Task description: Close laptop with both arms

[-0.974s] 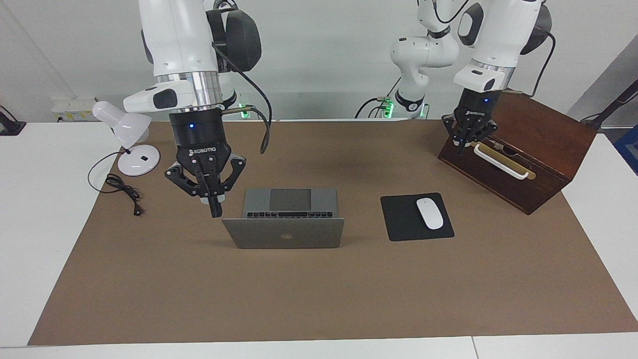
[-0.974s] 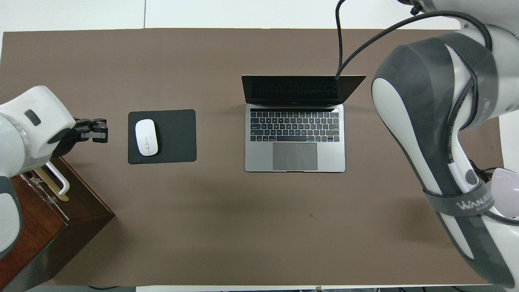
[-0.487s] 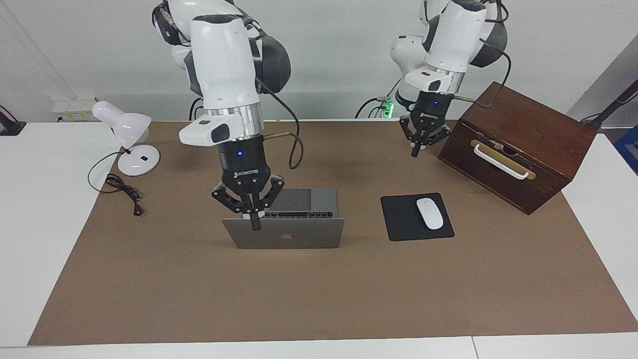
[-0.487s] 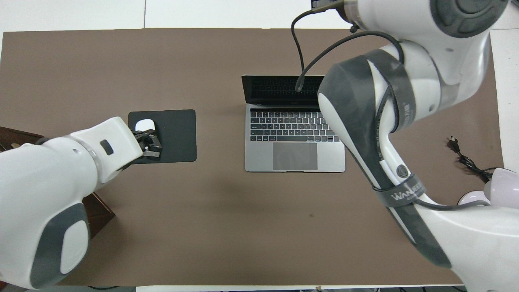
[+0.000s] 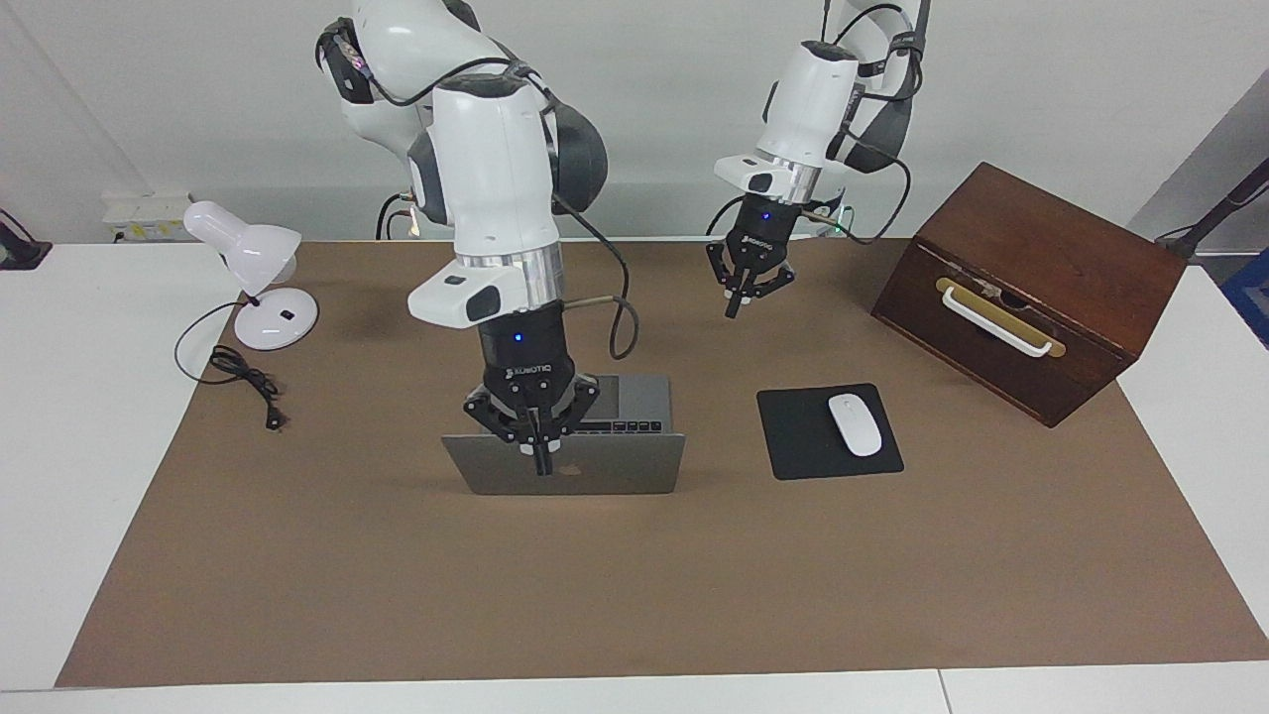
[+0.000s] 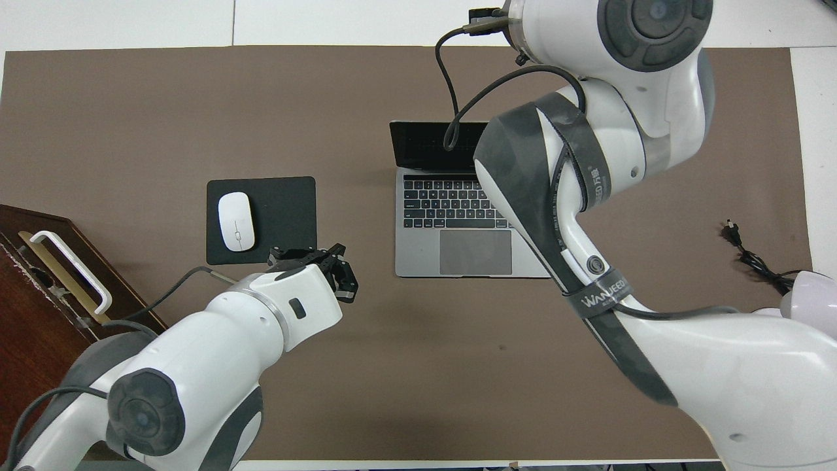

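Observation:
The laptop (image 5: 615, 468) stands open on the brown mat, its silver lid with the dark logo upright; the keyboard and trackpad show in the overhead view (image 6: 418, 252). My right gripper (image 5: 540, 464) is shut and points down, its tip showing over the lid's outer face, beside the logo; I cannot tell if it touches. In the overhead view its own arm hides it. My left gripper (image 5: 734, 309) (image 6: 340, 280) is shut and empty, held in the air over bare mat between the mouse pad and the laptop.
A black mouse pad (image 5: 793, 441) with a white mouse (image 5: 855, 424) lies beside the laptop toward the left arm's end. A wooden box (image 5: 1041, 258) with a white handle stands at that end. A white desk lamp (image 5: 253, 263) and its cable (image 5: 243, 375) are at the right arm's end.
My right gripper has moved through the air toward the laptop's middle and lower. My left gripper has swung from the wooden box toward the laptop.

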`<state>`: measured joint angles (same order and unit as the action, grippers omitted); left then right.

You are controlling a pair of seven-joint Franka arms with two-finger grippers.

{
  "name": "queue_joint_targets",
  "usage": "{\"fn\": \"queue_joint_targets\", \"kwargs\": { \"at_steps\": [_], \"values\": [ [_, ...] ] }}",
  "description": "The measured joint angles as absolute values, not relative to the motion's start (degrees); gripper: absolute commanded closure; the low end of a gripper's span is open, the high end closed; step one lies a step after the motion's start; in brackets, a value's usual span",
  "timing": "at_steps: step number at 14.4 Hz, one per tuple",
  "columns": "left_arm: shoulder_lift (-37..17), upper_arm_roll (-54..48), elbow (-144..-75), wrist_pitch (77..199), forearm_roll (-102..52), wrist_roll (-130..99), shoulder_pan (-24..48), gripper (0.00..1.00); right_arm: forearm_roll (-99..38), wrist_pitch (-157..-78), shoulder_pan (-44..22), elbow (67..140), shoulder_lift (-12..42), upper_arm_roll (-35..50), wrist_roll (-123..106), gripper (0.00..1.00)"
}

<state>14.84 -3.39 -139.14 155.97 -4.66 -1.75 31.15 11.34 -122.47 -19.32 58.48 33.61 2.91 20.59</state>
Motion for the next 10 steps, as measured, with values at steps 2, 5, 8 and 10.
{"fn": "queue_joint_targets", "kwargs": {
  "at_steps": [2, 5, 8, 10],
  "values": [
    [12.6, -3.3, -140.8, 161.2, -4.7, -1.8, 32.8, 1.00, 11.3, -122.1, -19.2, 58.5, 34.3, 2.9, 20.7, 1.00],
    [7.6, -3.4, -141.4, 167.9, -4.7, -2.3, 35.6, 1.00, 9.4, -121.3, -18.9, 58.5, 34.8, 2.9, 21.2, 1.00],
    [3.8, -3.3, -141.4, 172.9, -4.7, -2.4, 37.0, 1.00, 9.0, -121.2, -19.0, 58.5, 35.8, 3.0, 22.4, 1.00],
    [2.1, -3.3, -141.4, 175.1, -4.7, -2.4, 37.7, 1.00, 8.6, -120.2, -19.3, 58.5, 36.4, 3.2, 23.8, 1.00]
  ]
}}
